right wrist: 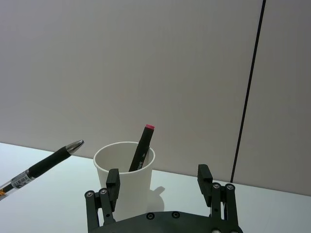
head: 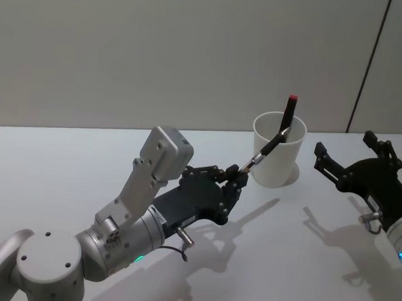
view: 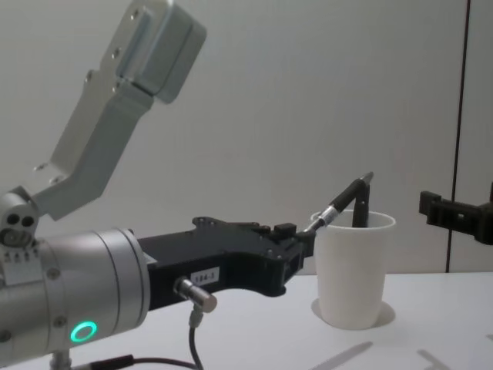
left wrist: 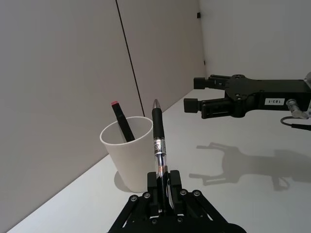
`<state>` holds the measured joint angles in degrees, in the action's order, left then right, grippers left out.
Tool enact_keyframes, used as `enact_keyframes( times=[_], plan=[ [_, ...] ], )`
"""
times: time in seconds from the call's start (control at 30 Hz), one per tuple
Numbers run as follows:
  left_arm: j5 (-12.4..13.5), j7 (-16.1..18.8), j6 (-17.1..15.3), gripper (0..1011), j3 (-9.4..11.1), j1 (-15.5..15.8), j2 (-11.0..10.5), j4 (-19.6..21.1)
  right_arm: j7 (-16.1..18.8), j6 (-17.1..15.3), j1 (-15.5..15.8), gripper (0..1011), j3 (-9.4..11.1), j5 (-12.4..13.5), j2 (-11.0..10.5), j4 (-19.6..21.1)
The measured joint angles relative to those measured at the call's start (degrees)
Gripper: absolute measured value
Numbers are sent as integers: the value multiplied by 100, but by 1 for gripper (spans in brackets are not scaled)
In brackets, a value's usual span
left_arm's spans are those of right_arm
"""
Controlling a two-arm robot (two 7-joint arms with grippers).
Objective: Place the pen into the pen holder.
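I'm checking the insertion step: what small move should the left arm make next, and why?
Probably ease the left gripper forward and up: its fingers hold the pen tilted, and the right wrist view shows its tip short of the rim of the pen holder, where a marker already leans. The right gripper sits open beside it.

The pen holder (head: 277,158) stands on the table (head: 84,164) toward its far edge, in front of the wall (head: 159,52), with a marker (head: 288,115) leaning inside it and projecting above the rim. The left gripper (head: 239,172) sits left of the holder and nearer the robot. It clamps the pen (head: 266,153), which slants up toward the holder's rim, the tip just beside it. The right gripper (head: 345,144) hovers right of the holder, apart from it.
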<state>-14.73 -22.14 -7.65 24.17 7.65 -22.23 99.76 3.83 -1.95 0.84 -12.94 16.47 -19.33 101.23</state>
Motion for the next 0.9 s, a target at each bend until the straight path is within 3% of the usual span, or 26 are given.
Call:
enact_keyframes(
  times=[0.9],
  plan=[
    [-170,-148,268,152,45,-23,50,-39,0,0,0,1002,0,0,0,0]
  ],
)
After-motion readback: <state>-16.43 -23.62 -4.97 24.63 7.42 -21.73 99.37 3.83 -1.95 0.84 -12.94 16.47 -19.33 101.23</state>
